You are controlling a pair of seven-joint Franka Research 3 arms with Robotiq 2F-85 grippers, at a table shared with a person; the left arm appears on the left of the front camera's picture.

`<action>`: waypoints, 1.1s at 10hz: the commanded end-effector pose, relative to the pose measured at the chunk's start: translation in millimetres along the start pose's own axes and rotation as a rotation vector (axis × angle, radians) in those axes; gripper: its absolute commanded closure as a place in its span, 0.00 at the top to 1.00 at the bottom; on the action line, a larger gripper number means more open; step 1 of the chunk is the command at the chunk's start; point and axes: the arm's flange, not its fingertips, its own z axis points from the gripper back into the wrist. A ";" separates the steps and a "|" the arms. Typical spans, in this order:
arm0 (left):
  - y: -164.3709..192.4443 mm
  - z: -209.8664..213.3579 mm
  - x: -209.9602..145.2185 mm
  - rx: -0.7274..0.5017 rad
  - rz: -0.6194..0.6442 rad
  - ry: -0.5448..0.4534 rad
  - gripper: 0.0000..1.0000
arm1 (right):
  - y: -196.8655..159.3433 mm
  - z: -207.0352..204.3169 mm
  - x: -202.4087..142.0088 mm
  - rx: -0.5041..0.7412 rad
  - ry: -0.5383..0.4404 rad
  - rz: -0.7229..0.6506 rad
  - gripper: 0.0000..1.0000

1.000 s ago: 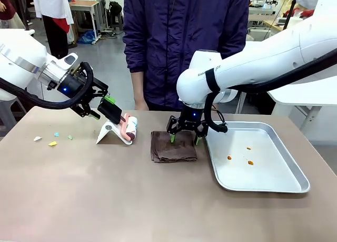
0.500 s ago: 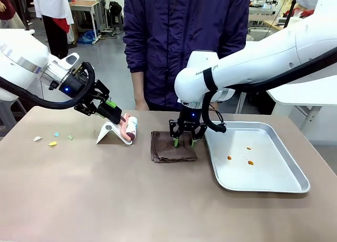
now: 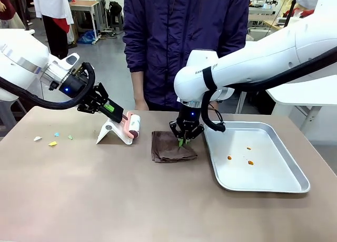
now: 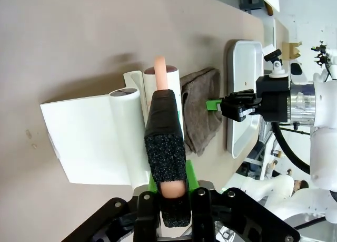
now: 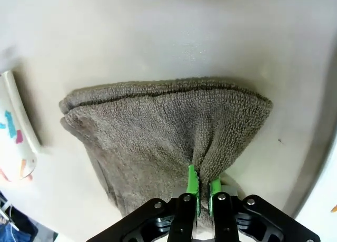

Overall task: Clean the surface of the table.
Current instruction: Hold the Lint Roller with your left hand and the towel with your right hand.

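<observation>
Front view: left gripper [image 3: 117, 115] was clamped on the lint roller handle [image 3: 127, 129]; right gripper [image 3: 182, 142] was pinched on the brown cloth [image 3: 168, 151].

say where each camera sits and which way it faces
Front view: fixed between the arms, facing across the brownish-tan table to the person in a dark jacket; left gripper and right gripper show.
Left wrist view: on the left wrist, looking along the left gripper, shut on the pink-handled white lint roller; white right arm beyond.
Right wrist view: on the right wrist, looking down the right gripper pinching the folded brown towel.
Shared: front and left wrist views both show the towel and shiny silver metal tray.
</observation>
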 end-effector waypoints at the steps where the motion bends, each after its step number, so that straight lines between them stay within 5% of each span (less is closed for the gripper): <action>1: -0.4 -1.1 -3.3 -0.007 -0.026 -0.018 0.00 | -0.6 -4.8 3.1 -0.024 0.008 -0.014 0.00; 5: -1.9 4.6 -7.3 -0.033 -0.040 -0.032 0.00 | -10.6 2.7 -1.0 0.038 -0.017 -0.011 0.00; 11: -40.9 92.1 -83.5 -0.258 -0.247 -0.062 0.06 | -96.9 49.2 -52.6 0.873 -0.089 0.247 0.00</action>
